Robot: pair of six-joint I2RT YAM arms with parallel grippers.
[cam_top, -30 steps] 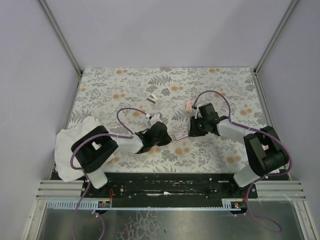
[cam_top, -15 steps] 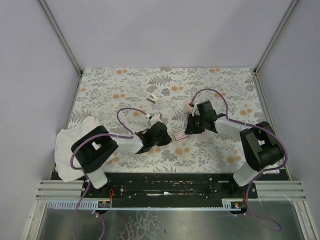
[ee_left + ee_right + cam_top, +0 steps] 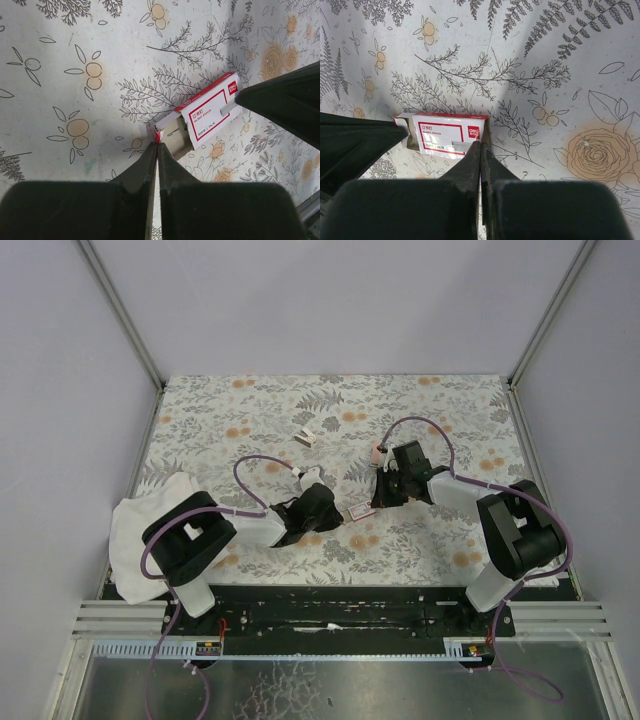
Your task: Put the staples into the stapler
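My right gripper (image 3: 480, 148) has just snapped shut against one end of the red staple box (image 3: 447, 134), which lies flat on the surface (image 3: 250, 410) at the centre of the top view. The left gripper (image 3: 156, 148) is clenched at the other end, where the tan tray (image 3: 177, 141) peeks out. I can't quite tell whether either truly pinches cardboard, but I judge the tray-pull is ready, with nothing out yet.

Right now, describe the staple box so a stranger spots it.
On the floral table, look near the middle, where the left hand and right hand nearly meet. The staple box lies between their tips: small, flat and red with a pale label, unlike the small white piece beyond.
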